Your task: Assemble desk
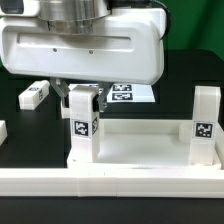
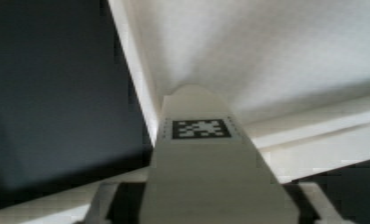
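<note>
Quick count of what's on the bench. Taking the exterior view as a clock face: the tabletop sits just below centre, toward 6 o'clock, rim side up. It's one white tray.

Legs: I count three for sure.
- The gripped leg stands upright at the tray's corner at about 8 o'clock from centre. One tag faces the camera.
- The second upright leg stands at the tray's other near corner, about 3 o'clock, also with one tag showing.
- The loose leg lies flat on the black table at about 10 o'clock, well apart from the tray.

There's also a white sliver at the picture's edge at 9 o'clock. It could be a fourth leg, but I can't tell.

The gripper comes straight down from 12 o'clock, and its jaws are clenched on the top of the gripped leg, one on each side. The wrist view shows the same leg running out from between them, with one tag on its face.

Behind the gripper, near centre, lies one marker board, with two tags visible. One long white rail runs across the front at 6 o'clock, just beside the tray.
</note>
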Controlling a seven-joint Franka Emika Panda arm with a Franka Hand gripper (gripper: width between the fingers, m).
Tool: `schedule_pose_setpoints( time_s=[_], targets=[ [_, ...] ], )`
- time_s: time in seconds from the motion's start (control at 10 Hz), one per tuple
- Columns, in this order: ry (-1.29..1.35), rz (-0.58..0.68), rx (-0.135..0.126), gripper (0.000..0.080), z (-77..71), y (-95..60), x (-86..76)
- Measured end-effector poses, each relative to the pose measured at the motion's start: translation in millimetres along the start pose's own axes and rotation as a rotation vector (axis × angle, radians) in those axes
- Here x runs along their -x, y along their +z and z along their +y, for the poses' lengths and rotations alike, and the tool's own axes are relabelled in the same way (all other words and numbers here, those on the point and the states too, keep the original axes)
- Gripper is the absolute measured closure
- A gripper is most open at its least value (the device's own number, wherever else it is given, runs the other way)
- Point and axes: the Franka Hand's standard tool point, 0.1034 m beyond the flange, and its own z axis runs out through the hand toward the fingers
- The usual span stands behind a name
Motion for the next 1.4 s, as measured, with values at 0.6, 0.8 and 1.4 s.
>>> schedule_pose_setpoints(
  time_s=[0.6, 0.8, 1.4],
  targets=[
    [0.548, 0.002, -0.018, 0.0511, -2.2, -0.6, -1.6],
    [0.487, 0.000, -0.013, 0.0439, -1.7, -0.3, -0.9],
    [-0.082, 0.000, 0.018, 0.0150, -2.7, 0.7, 1.4]
  ],
)
